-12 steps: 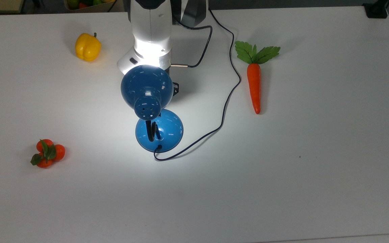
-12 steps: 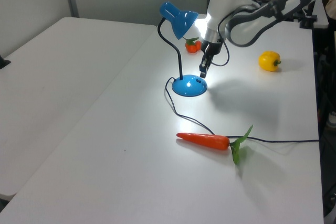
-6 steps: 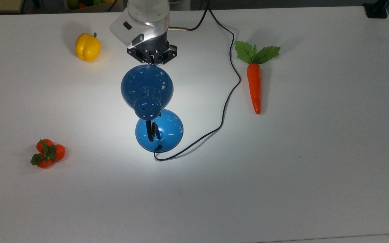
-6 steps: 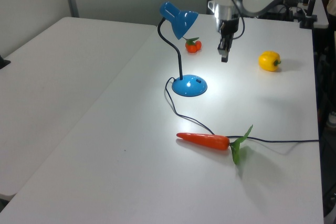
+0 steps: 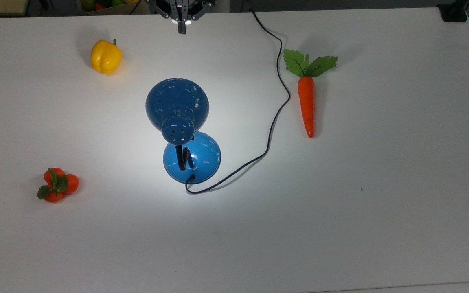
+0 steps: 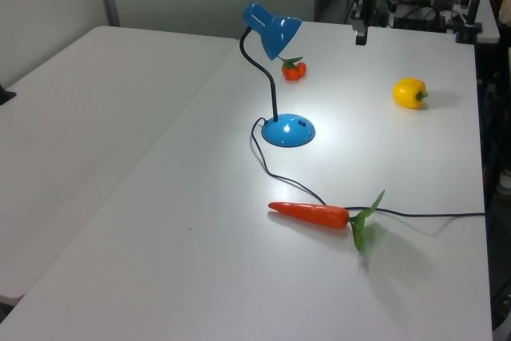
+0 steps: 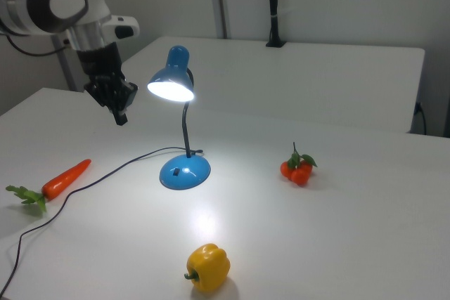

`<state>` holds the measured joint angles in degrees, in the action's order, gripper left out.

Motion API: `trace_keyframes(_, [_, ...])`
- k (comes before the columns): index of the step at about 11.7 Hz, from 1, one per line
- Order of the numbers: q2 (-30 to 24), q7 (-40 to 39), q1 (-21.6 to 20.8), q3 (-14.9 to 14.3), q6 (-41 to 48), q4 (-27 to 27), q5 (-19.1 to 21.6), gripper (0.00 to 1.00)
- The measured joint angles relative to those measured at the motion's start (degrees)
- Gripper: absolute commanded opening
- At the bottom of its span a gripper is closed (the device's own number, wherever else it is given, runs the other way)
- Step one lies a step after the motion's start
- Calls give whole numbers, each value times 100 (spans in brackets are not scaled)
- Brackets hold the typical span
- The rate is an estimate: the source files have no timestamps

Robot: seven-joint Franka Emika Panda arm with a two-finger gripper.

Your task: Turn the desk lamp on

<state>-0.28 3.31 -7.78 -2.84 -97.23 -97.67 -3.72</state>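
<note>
Desk lamp (image 5: 179,122) stands mid-desk (image 5: 381,203), lit, a bright pool around its round base, so the task looks done. Since a second ago the end effector (image 5: 182,25) has drawn back from the base to well beyond the shade, fingers narrow, holding nothing. Gooseneck upright; shade tilts down toward the yellow pepper (image 5: 105,56) side
</note>
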Motion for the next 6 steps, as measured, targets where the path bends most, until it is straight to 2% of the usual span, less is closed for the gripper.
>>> trace_keyframes(1, [-60,0,0,0,79,37,0,34])
trace_keyframes(3, [-132,-1,0,0,367,191,0,93])
trace_keyframes(4, [-137,-1,0,0,520,267,1,100])
trace_keyframes(6, [-136,-1,0,0,605,300,1,100])
